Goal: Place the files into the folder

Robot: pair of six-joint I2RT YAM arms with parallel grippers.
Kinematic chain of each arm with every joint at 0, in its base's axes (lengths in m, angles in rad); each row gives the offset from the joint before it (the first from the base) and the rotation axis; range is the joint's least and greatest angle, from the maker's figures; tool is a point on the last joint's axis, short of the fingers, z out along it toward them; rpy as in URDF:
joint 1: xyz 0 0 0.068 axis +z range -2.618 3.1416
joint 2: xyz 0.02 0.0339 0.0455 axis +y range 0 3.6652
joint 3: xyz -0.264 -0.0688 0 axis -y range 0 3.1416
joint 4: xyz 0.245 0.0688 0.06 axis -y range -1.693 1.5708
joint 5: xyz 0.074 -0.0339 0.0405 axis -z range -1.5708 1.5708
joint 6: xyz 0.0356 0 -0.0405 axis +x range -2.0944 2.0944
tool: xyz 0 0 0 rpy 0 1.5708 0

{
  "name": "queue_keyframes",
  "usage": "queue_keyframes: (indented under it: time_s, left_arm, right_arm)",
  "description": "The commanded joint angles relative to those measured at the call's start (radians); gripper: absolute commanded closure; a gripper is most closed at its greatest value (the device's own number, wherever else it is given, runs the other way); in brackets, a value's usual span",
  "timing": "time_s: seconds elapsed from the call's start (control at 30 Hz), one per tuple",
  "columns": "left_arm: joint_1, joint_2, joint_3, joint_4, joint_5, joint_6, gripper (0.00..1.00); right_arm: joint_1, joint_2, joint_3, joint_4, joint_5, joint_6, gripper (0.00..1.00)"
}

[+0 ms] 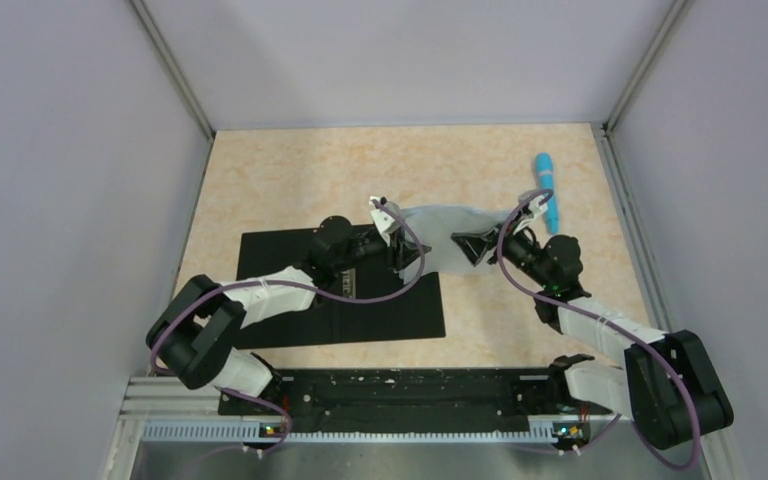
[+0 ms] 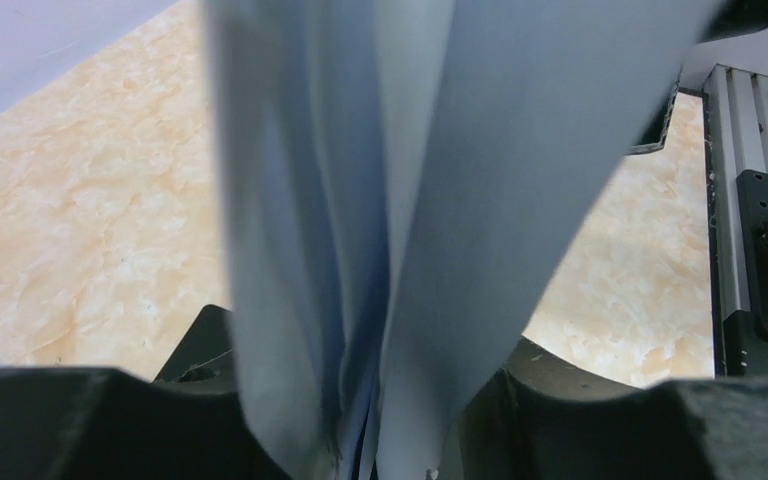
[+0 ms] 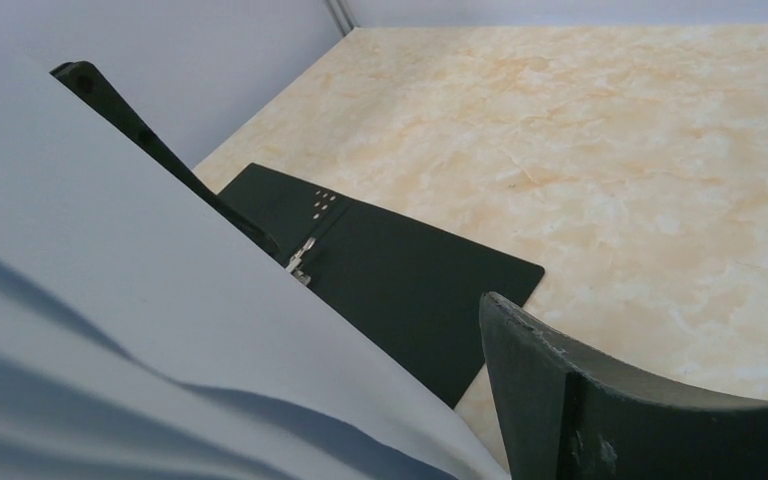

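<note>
Your left end effector [image 1: 406, 250] is partly open around the left edge of the files [image 1: 440, 235]. The left wrist view shows the sheets running down into the gap between its parted fingers [image 2: 60, 430]. Your right end effector [image 1: 472, 246] sits at the opposite edge, with one finger [image 3: 620, 410] on the near side of the paper and the other behind it. It is open and only cradles the paper. The files hang bowed between the two, off the worktop [image 1: 290, 170], about over the far right corner of the folder [image 1: 360, 310]. The folder lies open, black side up, beneath your left arm. To do this step well, carry both edges together toward the folder, low and level, so the sheets do not buckle further. Square them over one half, clear of the metal clip [image 3: 300, 262], before lowering. The pen [image 1: 547, 187] lies well apart, beyond the right end effector, so it should not get in your way.
</note>
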Motion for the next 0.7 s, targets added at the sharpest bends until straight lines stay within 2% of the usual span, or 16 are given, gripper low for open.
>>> queue_keyframes:
  time_s: [0.0, 0.33, 0.67]
  left_arm:
    - [0.011, -0.056, -0.006, 0.009, -0.002, 0.005, 0.50]
    - [0.027, -0.069, -0.031, -0.001, 0.009, 0.003, 0.46]
    - [0.028, -0.036, -0.012, 0.010, 0.061, -0.026, 0.46]
  right_arm:
    - [0.012, -0.019, 0.007, 0.010, 0.028, -0.021, 0.23]
    - [0.012, -0.007, 0.008, 0.011, 0.003, -0.023, 0.22]
    - [0.019, 0.041, 0.006, 0.113, 0.002, 0.032, 0.22]
